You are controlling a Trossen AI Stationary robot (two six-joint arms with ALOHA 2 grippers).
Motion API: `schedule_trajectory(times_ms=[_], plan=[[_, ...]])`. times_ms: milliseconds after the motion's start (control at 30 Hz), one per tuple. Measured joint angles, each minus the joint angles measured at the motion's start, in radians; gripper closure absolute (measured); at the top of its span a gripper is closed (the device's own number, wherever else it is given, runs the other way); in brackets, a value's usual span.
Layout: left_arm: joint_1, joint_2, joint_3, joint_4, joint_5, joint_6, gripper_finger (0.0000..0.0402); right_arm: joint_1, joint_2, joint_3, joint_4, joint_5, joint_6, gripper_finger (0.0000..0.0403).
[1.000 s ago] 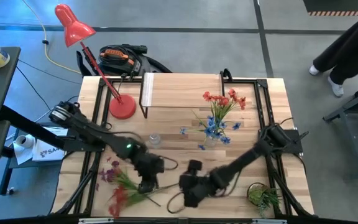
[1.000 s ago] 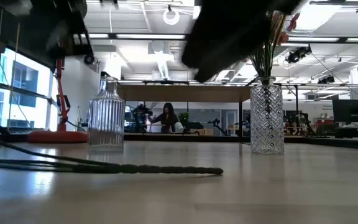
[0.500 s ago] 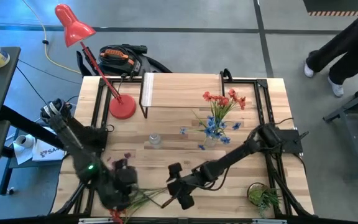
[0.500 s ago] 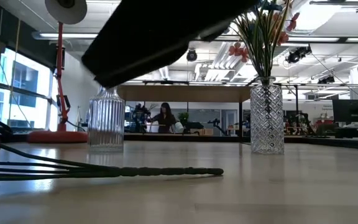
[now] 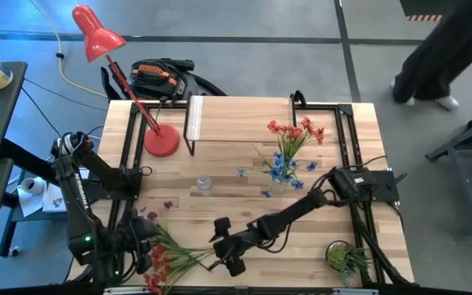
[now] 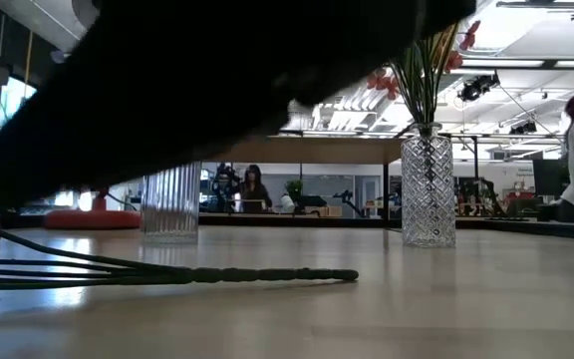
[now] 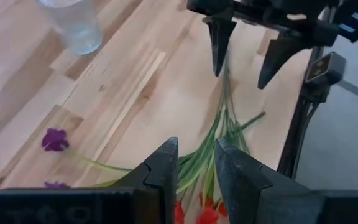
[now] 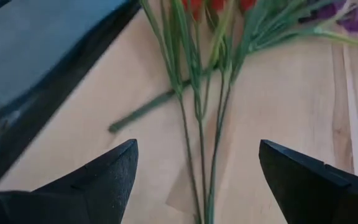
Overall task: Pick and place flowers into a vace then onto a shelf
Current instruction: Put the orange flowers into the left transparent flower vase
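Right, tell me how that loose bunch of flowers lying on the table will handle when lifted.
The flowers have long thin stems, so they will probably droop and sway. The stems fan apart, so some may slip out of a pinch. With so little bulk, they are likely light.

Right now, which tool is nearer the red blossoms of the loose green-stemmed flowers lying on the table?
Left. The left tool hovers near the red blossoms; the right tool sits open over the bare stem ends.

Two dark, jointed arms — a green light glows on the left arm (image 5: 86, 239) — with tapered black fingers (image 8: 101, 171).
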Motion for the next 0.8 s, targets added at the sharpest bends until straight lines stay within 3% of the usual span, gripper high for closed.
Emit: schedule_trajectory(times_ms=[167,433,633,800], plan=[[-0.012,0.0,0.0,-0.039,-0.004,-0.06,0.0263,-0.008,0.038,0.0,0.004,-0.003,0.046,0.0078],[-0.01,0.0,0.0,-0.043,-0.005,-0.054,0.0263,-0.038,0.068,0.004,-0.016,-0.066,0.269,0.0099],[-0.01,0.0,0.0,-0.061,-0.006,-0.054,0.0263,-0.051,0.068,0.005,-0.037,-0.056,0.335,0.0183],[-0.01,0.0,0.0,-0.08,-0.02,-0.053,0.0263,-0.041,0.071,0.003,-0.048,0.036,0.336,0.0278]])
